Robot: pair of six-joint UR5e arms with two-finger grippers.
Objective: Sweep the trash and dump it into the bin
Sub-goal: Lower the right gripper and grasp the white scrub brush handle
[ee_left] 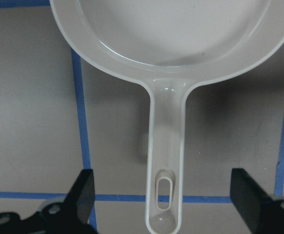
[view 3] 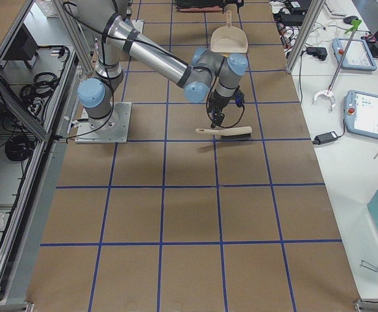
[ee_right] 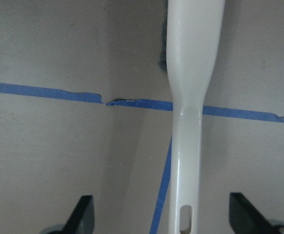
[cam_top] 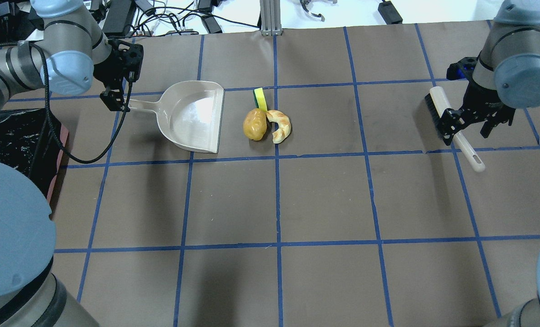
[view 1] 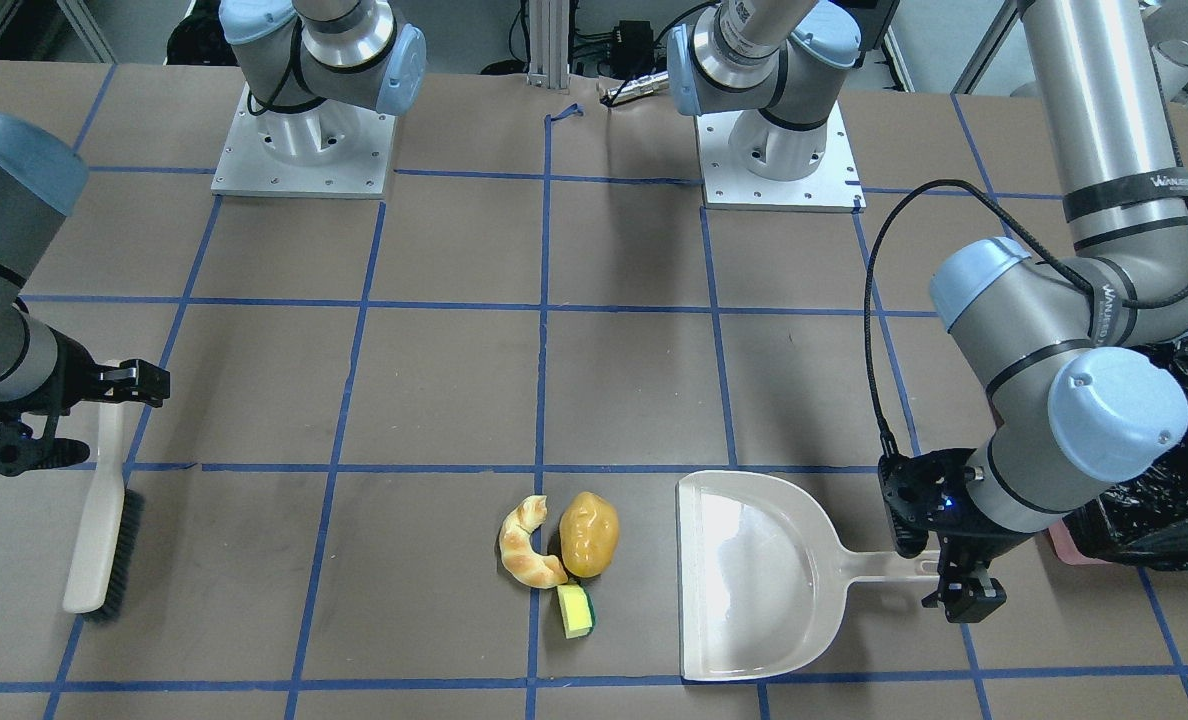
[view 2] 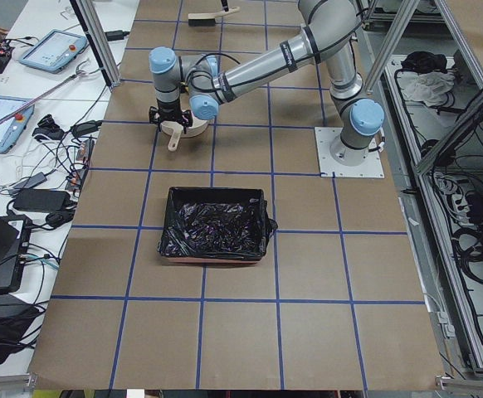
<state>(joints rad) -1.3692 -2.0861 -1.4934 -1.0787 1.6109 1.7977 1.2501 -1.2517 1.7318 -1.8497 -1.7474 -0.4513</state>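
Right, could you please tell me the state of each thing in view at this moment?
Dustpan: empty, flat on the table.
Brush: lying on the table.
Croissant: on the table, unswept.
Potato: on the table, unswept.
Sponge: on the table, unswept.
Bin: upright, lined, no trash seen inside.
Left gripper: open, dustpan handle below its fingers.
Right gripper: open, brush handle below its fingers.

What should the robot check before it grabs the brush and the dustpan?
1. Open left gripper is above dustpan handle: ok.
2. Open right gripper is above brush handle: ok.
3. Both grippers low enough to grab: not yet.
4. Open side of dustpan faces croissant, potato and sponge: ok.
5. Those three lie close together: ok.
6. Open bin: ok.
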